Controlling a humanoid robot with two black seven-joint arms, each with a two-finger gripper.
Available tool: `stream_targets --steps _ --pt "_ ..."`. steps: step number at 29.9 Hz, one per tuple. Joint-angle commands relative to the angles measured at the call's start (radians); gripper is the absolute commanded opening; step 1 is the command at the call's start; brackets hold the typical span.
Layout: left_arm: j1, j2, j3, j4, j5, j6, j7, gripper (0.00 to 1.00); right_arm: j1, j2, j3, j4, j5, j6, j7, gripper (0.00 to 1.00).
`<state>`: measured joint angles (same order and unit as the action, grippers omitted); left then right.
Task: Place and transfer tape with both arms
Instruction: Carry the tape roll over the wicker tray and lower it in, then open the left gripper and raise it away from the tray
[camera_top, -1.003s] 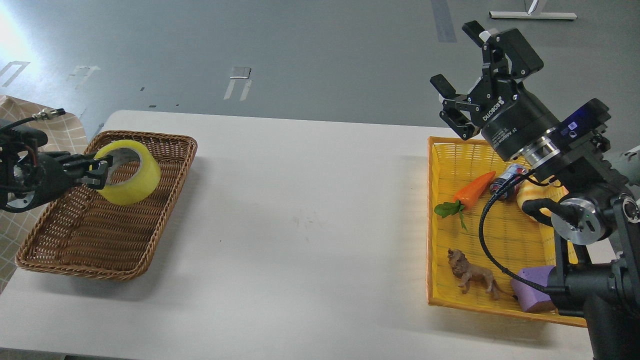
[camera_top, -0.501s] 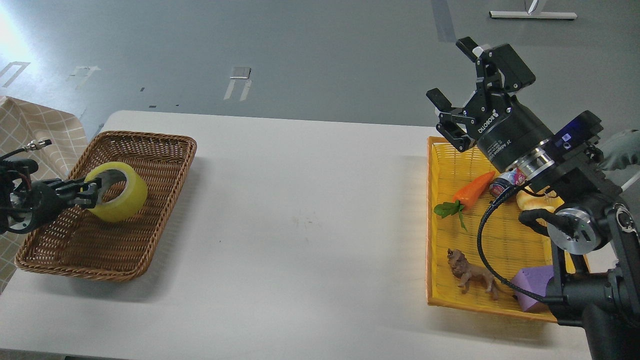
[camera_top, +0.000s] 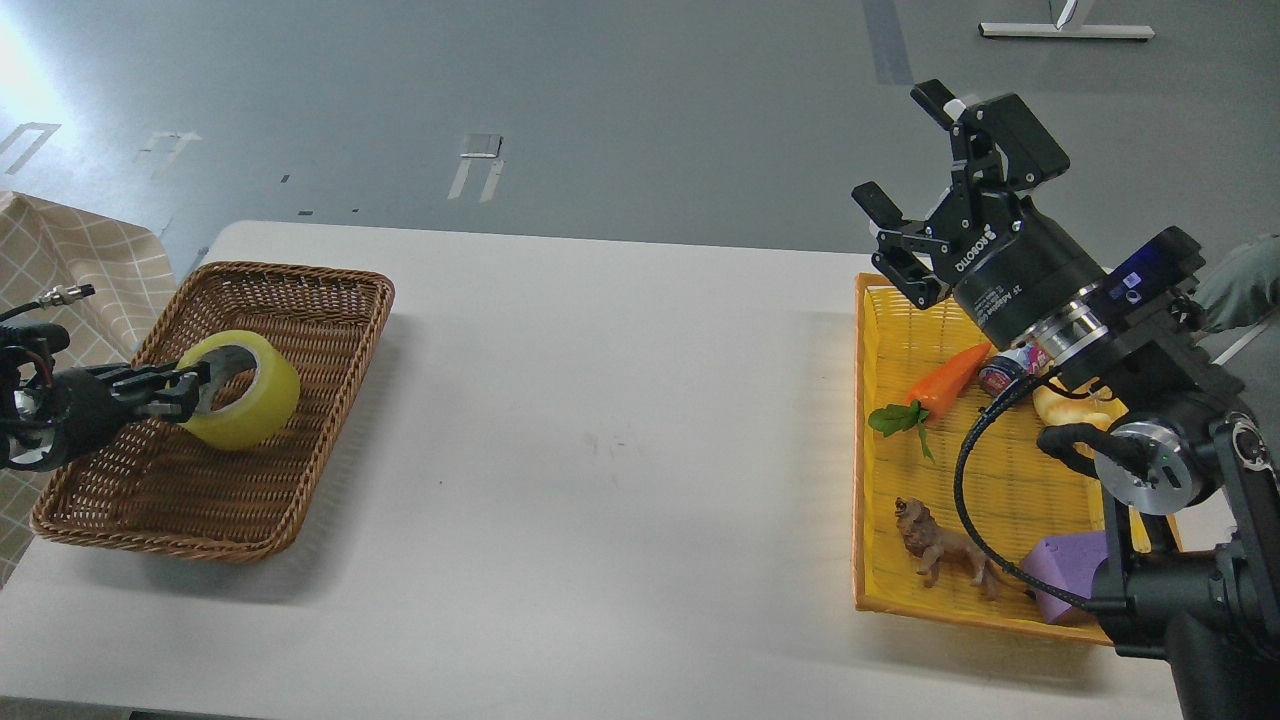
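tape (camera_top: 243, 390): translucent yellow (grey core) | left gripper (camera_top: 185, 392): pinching its rim | right gripper (camera_top: 912, 150): spread

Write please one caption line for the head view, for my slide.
Left end effector holds the tape in the brown basket; right end effector open above the yellow basket.

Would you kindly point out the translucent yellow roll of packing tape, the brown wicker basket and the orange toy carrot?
Translucent yellow roll of packing tape (camera_top: 255, 405): head view, on its outer yellow side.
Brown wicker basket (camera_top: 300, 275): head view, on its far rim.
Orange toy carrot (camera_top: 948, 378): head view, on its orange body.
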<state>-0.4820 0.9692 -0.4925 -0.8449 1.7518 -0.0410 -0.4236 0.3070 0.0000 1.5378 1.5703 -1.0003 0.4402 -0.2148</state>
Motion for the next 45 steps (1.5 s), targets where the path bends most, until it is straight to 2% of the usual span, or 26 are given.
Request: stream_targets --steps 1,4,6,11,16,20,24,26,32,37,45 --pt "-0.003 0.002 0.0 0.0 -0.008 0.0 -0.009 0.16 -0.002 0.0 0.001 0.002 0.002 -0.005 0.002 1.0" --pt "-0.004 0.006 0.0 0.006 -0.018 0.001 -0.009 0.21 -0.009 0.0 0.005 -0.003 0.002 -0.009 0.002 1.0" --pt "-0.003 0.009 0.0 0.009 -0.018 0.001 -0.01 0.35 -0.014 0.0 0.004 -0.003 0.002 -0.009 0.0 1.0" --pt "-0.003 0.008 0.0 0.032 -0.02 0.003 -0.01 0.37 -0.014 0.0 0.008 -0.003 0.002 -0.009 0.002 1.0" --pt "-0.006 0.005 0.0 0.029 -0.021 0.003 -0.01 0.49 -0.014 0.0 0.012 -0.001 0.002 -0.011 0.002 1.0" --pt "-0.02 0.011 -0.001 0.027 -0.073 0.0 -0.012 0.77 -0.014 0.0 0.01 -0.003 0.002 -0.011 0.002 1.0" --pt "-0.029 0.016 -0.003 0.029 -0.162 0.001 -0.012 0.91 -0.014 0.0 0.012 0.002 0.002 -0.011 0.002 1.0" --pt "-0.072 0.032 -0.005 0.021 -0.245 -0.003 -0.014 0.97 -0.014 0.0 0.01 0.004 0.002 -0.011 0.002 1.0" --pt "-0.135 0.034 -0.012 -0.005 -0.432 -0.01 -0.015 0.98 -0.011 0.0 0.015 -0.001 0.002 -0.009 0.0 1.0" --pt "-0.214 0.014 -0.017 -0.074 -0.575 -0.011 -0.014 0.98 0.0 0.0 0.01 0.005 0.003 0.0 0.0 1.0" --pt "-0.288 -0.124 -0.02 -0.21 -1.049 -0.011 0.006 0.98 0.036 0.0 0.005 -0.009 0.002 0.0 -0.002 1.0"
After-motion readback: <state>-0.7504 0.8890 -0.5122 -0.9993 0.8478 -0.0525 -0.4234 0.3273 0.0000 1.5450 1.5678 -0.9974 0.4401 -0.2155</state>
